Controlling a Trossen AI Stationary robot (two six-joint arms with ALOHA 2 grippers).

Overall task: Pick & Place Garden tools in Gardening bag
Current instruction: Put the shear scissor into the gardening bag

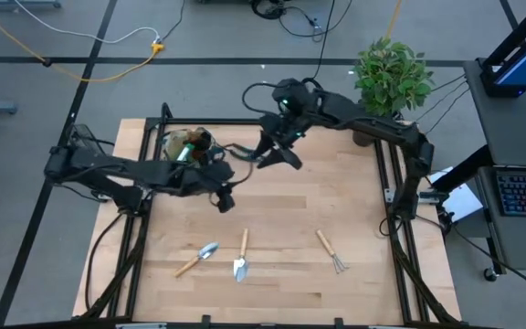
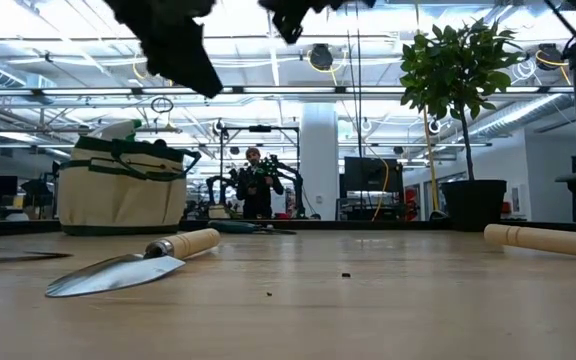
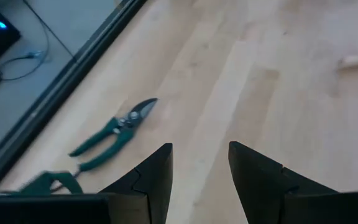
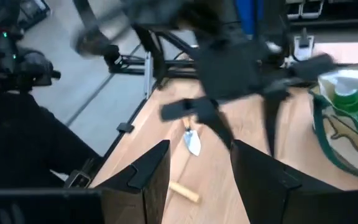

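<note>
Pale wood planks make up the table (image 1: 281,206), framed by dark rails and standing on a grey floor crossed by cables. We see a potted plant (image 1: 391,78) at the far right corner, a desk with a keyboard (image 1: 525,194) off the right edge, and in the low view an open hall with bright ceiling lights and a person (image 2: 256,185) far behind. We can read no writing or label anywhere.

Near the far left corner sits the bag (image 1: 186,146), tan with green trim, a green bottle (image 4: 347,98) showing inside it. Shears (image 3: 114,130) lie flat close to the far edge, just beside the bag. Toward the near edge lie two trowels (image 1: 197,259) (image 1: 241,256) close together and a rake (image 1: 330,250) further right, all well apart from the bag.

Our left gripper (image 3: 199,171) hovers above the table beside the bag, fingers narrowly parted and holding nothing. Our right gripper (image 4: 199,168) hangs over the far middle, fingers likewise parted and empty.
</note>
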